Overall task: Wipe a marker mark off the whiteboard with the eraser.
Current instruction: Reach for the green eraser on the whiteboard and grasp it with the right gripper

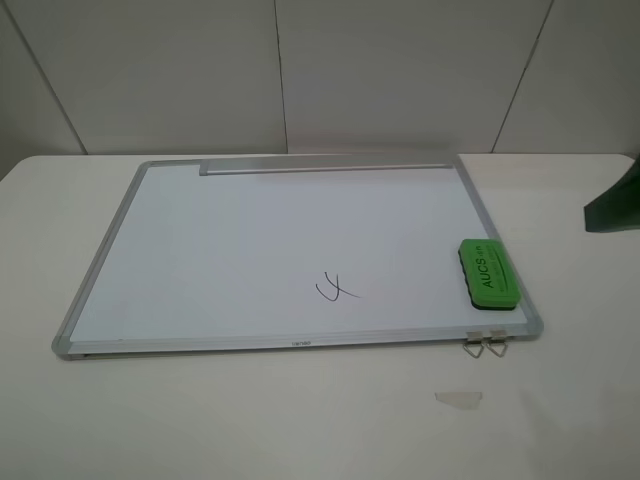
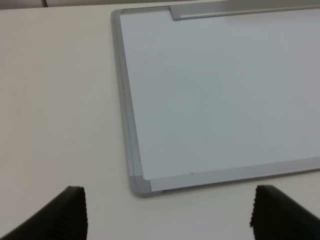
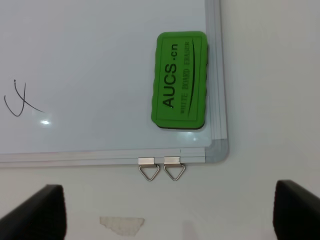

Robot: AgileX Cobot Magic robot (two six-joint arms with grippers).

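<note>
Right wrist view shows nothing done yet: the marker mark (image 3: 20, 100) stands unwiped near the whiteboard's (image 3: 100, 45) front edge, the green eraser (image 3: 180, 80) lies ungrasped by its front right corner, and the right end effector (image 3: 170, 210) and left end effector (image 2: 170, 215) gape wide, empty.

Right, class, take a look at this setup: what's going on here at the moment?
Nothing is being handled yet. A large white whiteboard with a silver-grey metal frame lies flat on a pale table. A small black marker scribble sits unwiped near its front middle. A bright green rectangular eraser rests on the board by its right edge, untouched. The left gripper and the right gripper both stand open and empty, above the table near the board's front corners.
</note>
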